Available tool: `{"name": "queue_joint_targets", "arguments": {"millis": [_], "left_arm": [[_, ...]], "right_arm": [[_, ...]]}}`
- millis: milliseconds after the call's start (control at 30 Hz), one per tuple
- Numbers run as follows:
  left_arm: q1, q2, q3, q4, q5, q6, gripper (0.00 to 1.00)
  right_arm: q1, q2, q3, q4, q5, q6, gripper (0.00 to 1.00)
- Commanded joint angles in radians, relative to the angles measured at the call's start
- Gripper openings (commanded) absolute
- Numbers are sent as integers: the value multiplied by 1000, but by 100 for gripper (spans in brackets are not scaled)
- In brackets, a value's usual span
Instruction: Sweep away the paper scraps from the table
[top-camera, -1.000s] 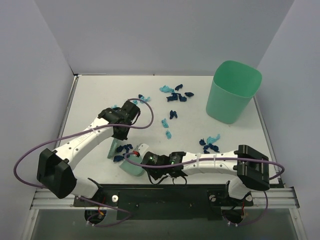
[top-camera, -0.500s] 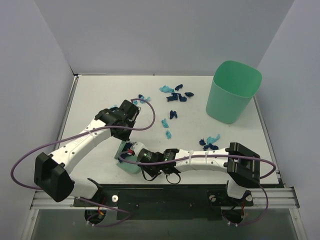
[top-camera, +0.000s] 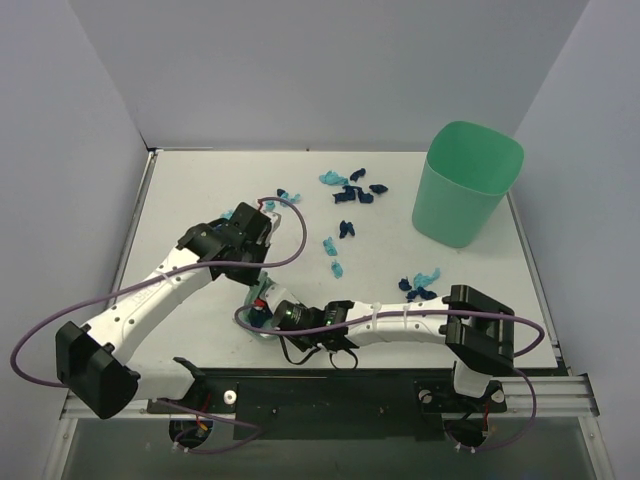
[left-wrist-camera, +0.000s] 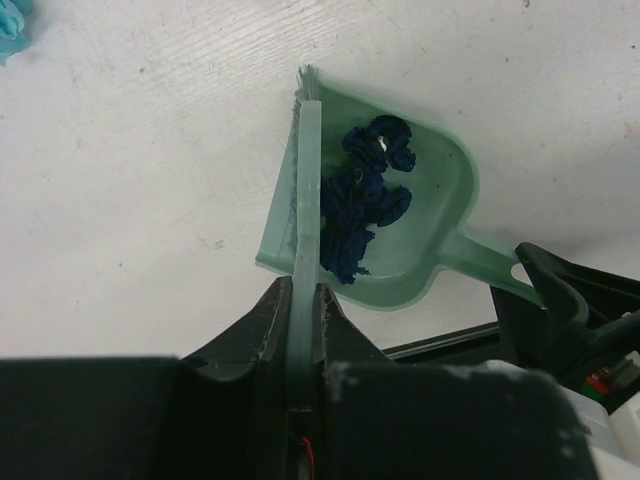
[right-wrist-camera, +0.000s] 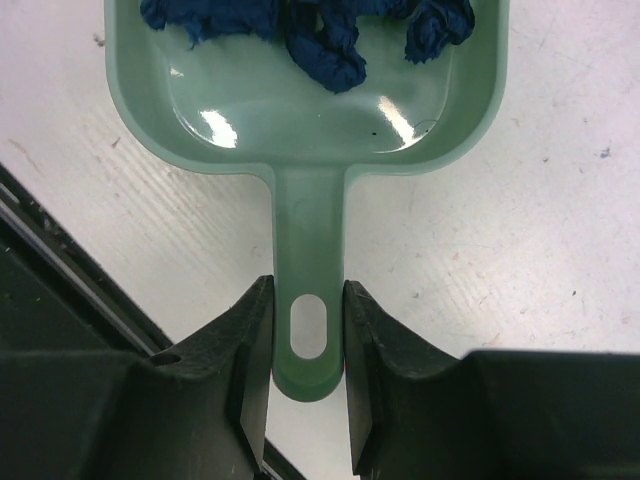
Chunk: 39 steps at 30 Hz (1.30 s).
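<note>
With the left claw (left-wrist-camera: 303, 300) clenched on the brush (left-wrist-camera: 305, 190) and the right claw (right-wrist-camera: 308, 330) clamped on the pan (right-wrist-camera: 310, 110) handle, navy scraps (left-wrist-camera: 365, 200) lay in the pan while others dotted the far tabletop (top-camera: 200, 190), and tilting the pan carelessly could spill them back out.

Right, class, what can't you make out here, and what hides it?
Right wrist view: the front lip of the dustpan and some navy scraps, cut off by the top edge.
Top view: most of the dustpan, under the left arm and right arm.
Left wrist view: brush bristles, edge-on; its handle, inside the left end effector.
</note>
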Motion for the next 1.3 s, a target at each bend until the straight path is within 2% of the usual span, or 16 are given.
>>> {"name": "queue_joint_targets", "arguments": {"millis": [0, 433, 533, 700, 900, 1267], "left_arm": [[-8, -57, 8, -7, 13, -50, 0], [-2, -163, 150, -70, -130, -128, 0], [18, -164, 199, -76, -153, -142, 0], [84, -170, 264, -78, -268, -183, 0], [191, -186, 285, -44, -328, -211, 0], [205, -192, 146, 86, -242, -231, 0]], "right_arm": [[3, -42, -42, 70, 137, 22, 0], [18, -77, -73, 89, 202, 44, 0], [20, -87, -76, 86, 213, 50, 0], [18, -128, -67, 60, 243, 78, 0], [3, -189, 21, -101, 300, 111, 0], [-120, -314, 238, -389, 318, 203, 0]]}}
